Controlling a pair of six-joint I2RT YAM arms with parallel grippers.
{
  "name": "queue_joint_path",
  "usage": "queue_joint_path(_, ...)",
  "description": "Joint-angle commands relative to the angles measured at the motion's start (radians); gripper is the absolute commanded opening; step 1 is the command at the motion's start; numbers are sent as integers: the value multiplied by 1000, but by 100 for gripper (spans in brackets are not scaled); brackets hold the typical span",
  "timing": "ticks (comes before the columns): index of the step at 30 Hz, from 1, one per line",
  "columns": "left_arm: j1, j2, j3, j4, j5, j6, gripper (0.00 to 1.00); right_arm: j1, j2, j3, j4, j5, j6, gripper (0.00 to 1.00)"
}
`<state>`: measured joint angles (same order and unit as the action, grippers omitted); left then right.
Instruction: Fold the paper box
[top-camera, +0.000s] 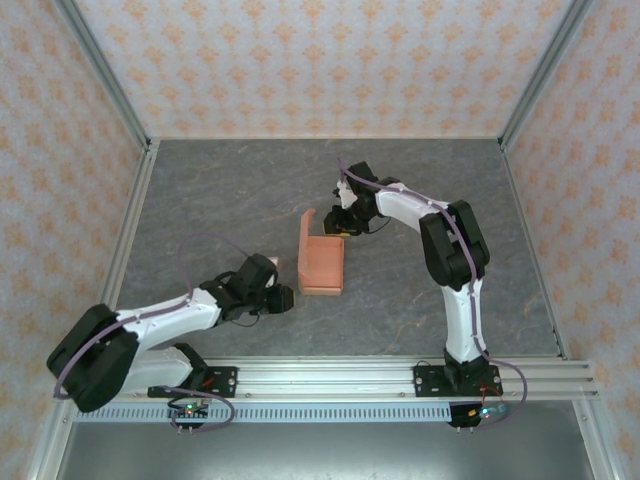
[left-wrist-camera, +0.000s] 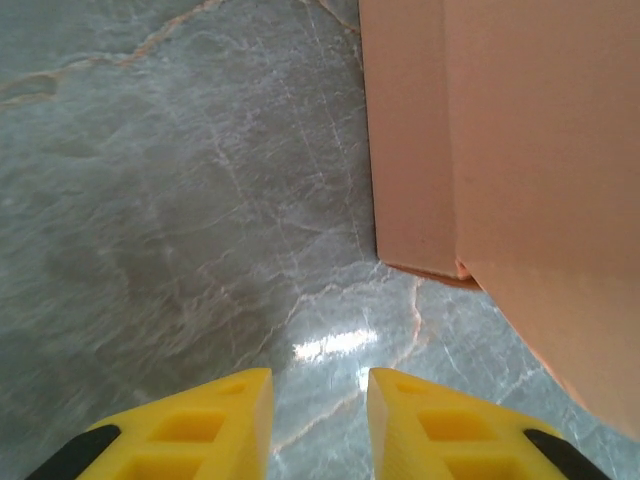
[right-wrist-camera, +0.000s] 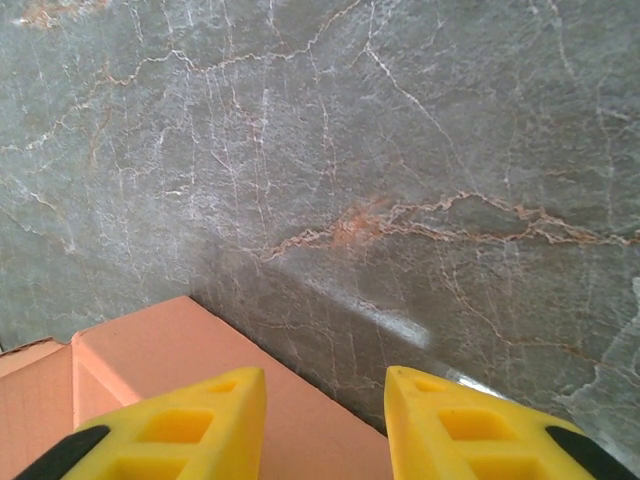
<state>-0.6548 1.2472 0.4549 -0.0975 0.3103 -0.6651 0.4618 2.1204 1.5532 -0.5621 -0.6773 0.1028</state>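
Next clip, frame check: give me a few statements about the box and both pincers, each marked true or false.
1. The paper box rests on the grey marbled table between the two arms. True.
2. The left pincer is clamped on the box. False: its fingers stand apart over bare table, and the box lies ahead of them, untouched.
3. The right pincer is at the box's far edge. True.
4. The box is a flat sheet. False: its walls already stand up.
5. The box is blue. False: it is salmon-orange.
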Motion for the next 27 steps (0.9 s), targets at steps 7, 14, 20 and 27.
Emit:
queue_joint_path(7,-12,97,5,204,-26,-14,28,-6,15,38,-79,22,-33,33)
queue_joint_path(14,-6,153,31,232,-63,-3,26,-8,-2,28,-110,50,-49,31)
queue_joint_path(20,45,172,78,201,-88,44,25,-13,-36,-8,-110,67,-45,31)
queue_joint_path(27,91,233,136,196,-92,92,24,-24,-70,-49,-103,104,-23,31)
